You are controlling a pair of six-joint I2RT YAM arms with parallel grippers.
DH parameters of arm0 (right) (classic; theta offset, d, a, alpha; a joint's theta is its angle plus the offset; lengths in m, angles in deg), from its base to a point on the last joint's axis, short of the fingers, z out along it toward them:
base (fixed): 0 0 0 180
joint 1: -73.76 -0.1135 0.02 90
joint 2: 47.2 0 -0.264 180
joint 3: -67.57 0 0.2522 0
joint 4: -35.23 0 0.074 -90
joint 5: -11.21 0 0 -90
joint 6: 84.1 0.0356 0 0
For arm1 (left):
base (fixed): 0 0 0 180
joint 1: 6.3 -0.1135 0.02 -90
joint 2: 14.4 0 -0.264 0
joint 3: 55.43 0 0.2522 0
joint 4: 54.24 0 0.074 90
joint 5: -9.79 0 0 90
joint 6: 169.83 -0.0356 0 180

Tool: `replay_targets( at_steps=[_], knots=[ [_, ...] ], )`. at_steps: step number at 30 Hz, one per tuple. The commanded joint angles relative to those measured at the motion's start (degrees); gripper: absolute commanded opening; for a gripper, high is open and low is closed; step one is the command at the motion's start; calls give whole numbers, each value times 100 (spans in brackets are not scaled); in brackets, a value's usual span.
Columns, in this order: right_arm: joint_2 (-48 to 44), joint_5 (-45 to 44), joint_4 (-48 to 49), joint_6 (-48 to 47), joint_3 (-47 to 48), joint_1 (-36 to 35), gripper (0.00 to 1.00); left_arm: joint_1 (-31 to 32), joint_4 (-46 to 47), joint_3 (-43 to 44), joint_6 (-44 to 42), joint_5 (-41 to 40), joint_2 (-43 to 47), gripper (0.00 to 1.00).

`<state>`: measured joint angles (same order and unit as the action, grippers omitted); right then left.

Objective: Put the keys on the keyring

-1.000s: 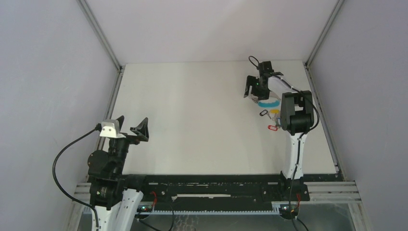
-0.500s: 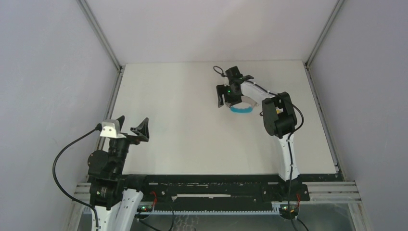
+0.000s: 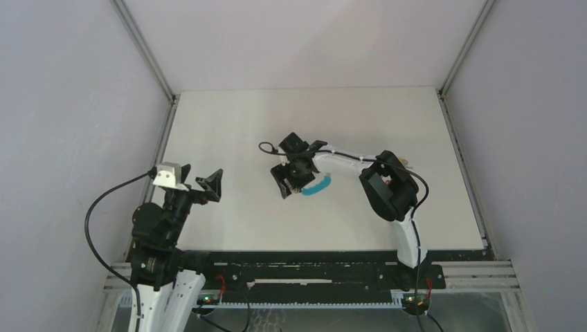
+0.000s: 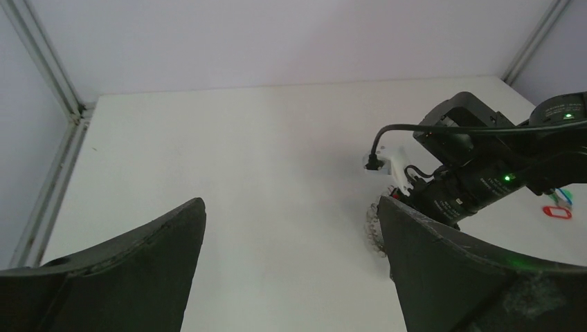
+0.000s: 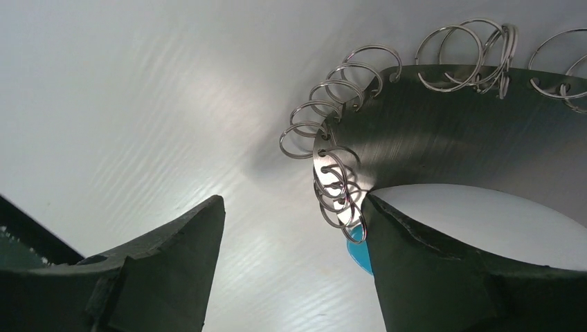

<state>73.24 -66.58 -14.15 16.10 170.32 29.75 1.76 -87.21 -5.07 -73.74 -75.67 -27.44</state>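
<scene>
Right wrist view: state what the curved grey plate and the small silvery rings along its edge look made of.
Curved grey plate: likely brushed metal, fine parallel streaks, dull sheen. Small silvery rings: polished steel-like wire, bright glints, thin doubled coils.

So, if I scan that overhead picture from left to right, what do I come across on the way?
First the left gripper → the right gripper → the keyring with its blue band → the right arm's bulky black elbow joint.
</scene>
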Motion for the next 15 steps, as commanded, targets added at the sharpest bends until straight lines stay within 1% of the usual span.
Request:
replay_targets(
  at_steps=[1, 4, 9, 12, 15],
  knots=[
    [-353, -35, 104, 120, -435, -465, 74, 43, -101, 336, 372, 482, -503, 98],
    [-678, -141, 227, 164, -851, -649, 75, 47, -264, 437, 658, 701, -854, 96],
    [-1339, -253, 391, 215, -1507, -688, 75, 63, -240, 390, 1131, 1203, -1464, 92],
    [-1898, -297, 541, 244, -1785, -687, 76, 126, -62, 292, 1398, 1263, -1795, 90],
    [-2500, -585, 719, 361, -2091, -667, 79, 252, 403, 64, 1736, 1291, -2066, 89]
  ],
)
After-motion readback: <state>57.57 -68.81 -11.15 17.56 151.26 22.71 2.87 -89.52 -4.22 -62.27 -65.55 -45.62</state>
